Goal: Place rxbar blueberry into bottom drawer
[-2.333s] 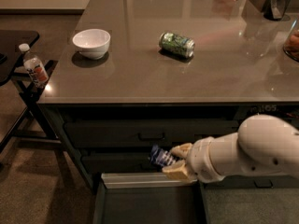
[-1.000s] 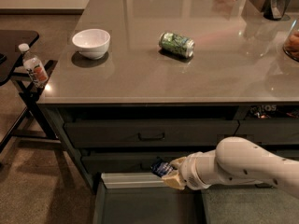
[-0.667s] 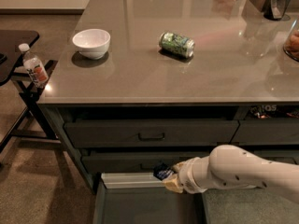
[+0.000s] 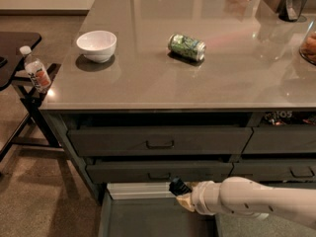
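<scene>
Rxbar is clamped in the jaws of the gripper, over the back of the open drawer; the next step is probably lowering and releasing it.

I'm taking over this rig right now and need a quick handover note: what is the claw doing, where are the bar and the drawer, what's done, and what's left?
Claw: shut on the rxbar blueberry, low in front of the cabinet, at the white back rim of the bottom drawer.
Bottom drawer: pulled open, lowest of the left stack; the part of its floor in view is bare.
Done: bar in grasp, drawer open.
Left: lower the bar inside, open the claw, pull the arm clear.
</scene>
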